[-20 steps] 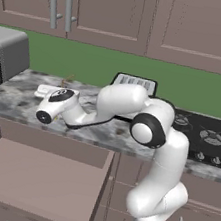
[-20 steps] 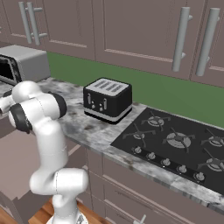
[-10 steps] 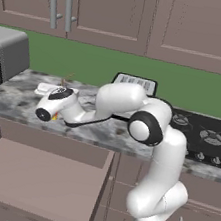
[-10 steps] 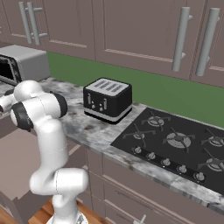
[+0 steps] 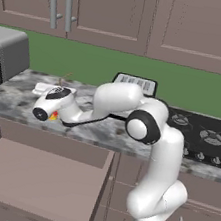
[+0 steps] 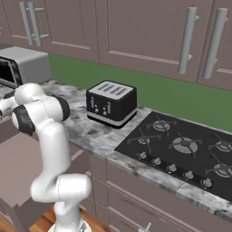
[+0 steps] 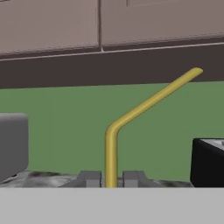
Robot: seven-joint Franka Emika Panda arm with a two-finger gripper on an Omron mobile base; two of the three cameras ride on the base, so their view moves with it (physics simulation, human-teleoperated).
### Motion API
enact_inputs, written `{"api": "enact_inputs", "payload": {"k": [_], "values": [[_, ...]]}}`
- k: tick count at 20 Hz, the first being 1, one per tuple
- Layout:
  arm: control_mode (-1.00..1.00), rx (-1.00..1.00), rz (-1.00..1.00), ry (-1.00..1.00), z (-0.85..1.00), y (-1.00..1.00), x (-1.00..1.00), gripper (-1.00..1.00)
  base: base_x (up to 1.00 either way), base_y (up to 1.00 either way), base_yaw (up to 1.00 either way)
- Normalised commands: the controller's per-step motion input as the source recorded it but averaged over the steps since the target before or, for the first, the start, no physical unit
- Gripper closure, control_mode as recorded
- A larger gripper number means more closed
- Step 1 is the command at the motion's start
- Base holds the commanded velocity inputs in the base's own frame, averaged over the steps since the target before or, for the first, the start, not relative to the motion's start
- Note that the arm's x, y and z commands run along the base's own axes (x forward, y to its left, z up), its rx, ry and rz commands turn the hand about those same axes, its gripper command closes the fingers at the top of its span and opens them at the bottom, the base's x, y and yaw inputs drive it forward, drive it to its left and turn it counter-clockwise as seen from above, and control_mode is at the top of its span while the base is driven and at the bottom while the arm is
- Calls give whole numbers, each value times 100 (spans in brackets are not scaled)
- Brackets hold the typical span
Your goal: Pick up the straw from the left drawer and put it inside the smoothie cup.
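Fingers [image 7: 89, 178] pinching thin bent yellow straw [image 7: 111, 148]

Tan-yellow straw [image 7: 111, 148], mauve drawer [image 5: 36, 176], grey-mottled counter [image 6: 97, 133], green wall [image 7: 65, 131]

The white arm's hand with its two-finger gripper [image 5: 61, 82] is a bit higher and further back over the grey marbled stone counter [image 5: 12, 102] than a second ago, and it's tipped up more. The thin tan-orange straw with the bent end [image 7: 111, 151], pinched between the dark fingertips [image 7: 89, 178], rides up with it, so its tip now pokes up against the green wall strip [image 5: 89, 63]. Small move overall, more a lift and tilt than a swing.
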Motion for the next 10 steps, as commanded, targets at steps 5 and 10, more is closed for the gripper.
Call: {"api": "enact_inputs", "payload": {"k": [5,10], "values": [[-100,-4,0,0,-16,8,8,100,0,0,0],[-100,-4,0,0,-17,2,13,100,0,0,0]]}}
